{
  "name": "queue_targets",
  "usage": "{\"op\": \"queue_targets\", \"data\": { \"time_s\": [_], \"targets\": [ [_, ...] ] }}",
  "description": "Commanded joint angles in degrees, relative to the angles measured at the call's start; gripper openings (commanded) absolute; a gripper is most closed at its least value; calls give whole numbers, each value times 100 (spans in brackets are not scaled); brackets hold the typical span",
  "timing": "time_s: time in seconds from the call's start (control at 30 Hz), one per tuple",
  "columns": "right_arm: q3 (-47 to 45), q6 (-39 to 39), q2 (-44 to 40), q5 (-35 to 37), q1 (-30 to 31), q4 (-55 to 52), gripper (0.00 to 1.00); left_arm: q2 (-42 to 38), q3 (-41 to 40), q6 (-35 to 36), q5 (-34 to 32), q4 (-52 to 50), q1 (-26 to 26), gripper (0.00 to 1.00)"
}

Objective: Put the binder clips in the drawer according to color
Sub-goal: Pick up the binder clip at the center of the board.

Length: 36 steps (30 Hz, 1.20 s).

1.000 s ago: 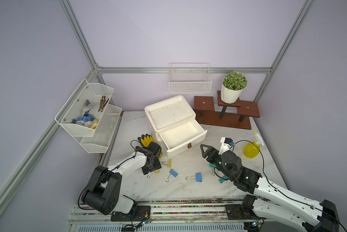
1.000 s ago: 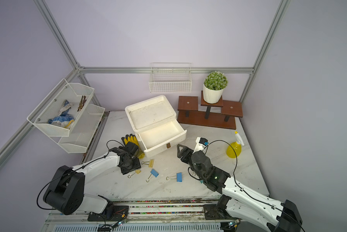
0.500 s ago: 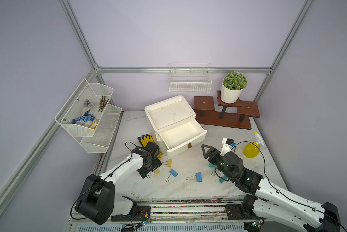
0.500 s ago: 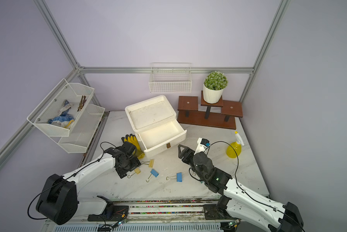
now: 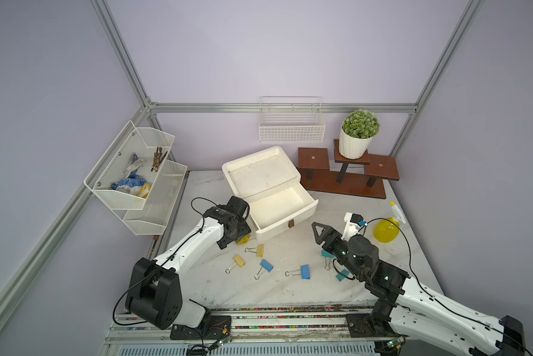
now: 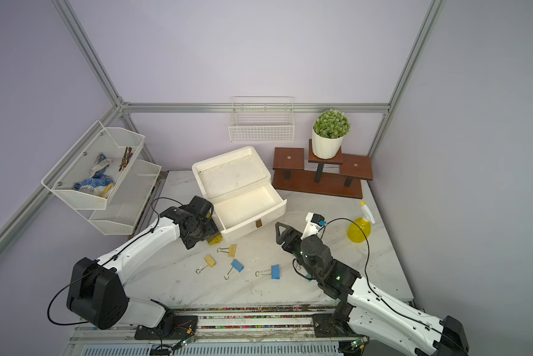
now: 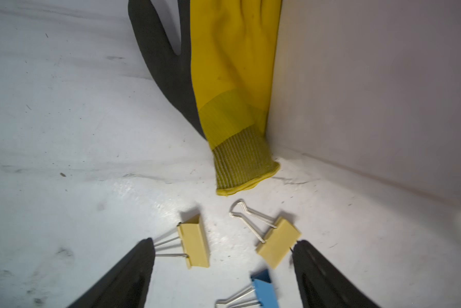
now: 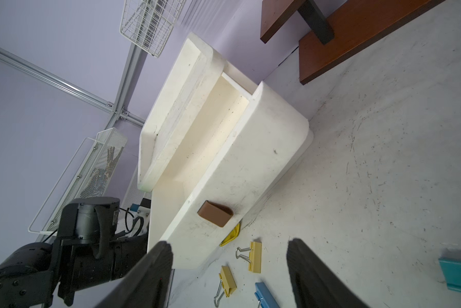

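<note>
Yellow clips (image 7: 194,241) lie beside the drawer (image 7: 357,80): the left gripper (image 7: 222,242), spread and empty like the right gripper (image 8: 229,242), should straddle one squarely.

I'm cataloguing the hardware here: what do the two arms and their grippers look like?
Both the left arm and the right arm have white shells with black joint housings, and thin black cables loop alongside them. The left gripper and the right gripper have matte black, tapered fingers.
</note>
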Motion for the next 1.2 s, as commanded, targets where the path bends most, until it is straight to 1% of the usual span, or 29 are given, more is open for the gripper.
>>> {"op": "queue_targets", "data": {
  "time_s": [0.0,0.07,0.1,0.17,0.23,0.27,0.3,0.33,0.37,0.4,0.43,0.47,0.5,0.57,0.63,0.7,0.77,0.9,0.93,0.97,1.0,1.07,1.17],
  "targets": [
    [-124,4,-95,-18,20,-100,74,-642,-259,1620,-228,-206,0,86],
    [-160,14,-131,-19,20,-83,74,-791,-452,2148,18,-84,19,87],
    [-180,21,-142,-22,23,-48,74,-790,-521,2556,409,38,21,87],
    [-202,40,-137,-40,20,-28,74,-692,-555,2960,903,205,2,85],
    [-206,62,-124,-68,20,8,74,-591,-547,3627,1615,543,-58,83],
    [-207,58,-124,-79,22,11,74,-476,-476,3819,1764,559,-55,83],
    [-207,58,-124,-88,22,7,74,-296,-323,4258,1808,455,-75,83],
    [-207,58,-137,-95,25,-2,74,-111,-160,4704,1665,263,-103,82],
    [-220,59,-149,-89,19,8,74,129,40,4940,1375,-33,-106,82],
    [-237,57,-164,-86,20,24,74,275,169,5214,872,-264,-101,82],
    [-262,50,-176,-85,22,31,74,303,172,5398,540,-390,-93,82],
    [-283,55,-192,-72,21,32,74,264,153,5421,614,-383,-26,82],
    [-317,58,-195,-54,27,31,74,160,86,5549,851,-309,24,82],
    [-352,72,-180,-58,19,192,74,49,-44,5524,844,-188,10,83],
    [-336,80,-121,-80,11,237,74,61,-113,5545,970,-145,27,84],
    [-308,78,-72,-114,12,295,74,225,-86,5680,1266,-181,26,86],
    [-272,56,-24,-115,12,336,74,519,0,5692,1328,-284,67,86],
    [-212,-2,24,-64,-2,358,75,1026,89,5724,1377,-397,-106,87],
    [-210,-8,31,-65,-5,364,75,1067,99,5730,1388,-405,-110,88],
    [-215,-4,38,-67,-5,362,75,1091,99,5737,1407,-412,-114,97],
    [-220,3,36,-70,-14,349,75,1125,99,5739,1431,-411,-114,100],
    [-244,33,31,-67,-23,361,75,1262,121,5770,1493,-439,-121,100],
    [-291,67,13,-63,-45,392,75,1521,163,5684,1290,-490,-104,100]
  ]
}}
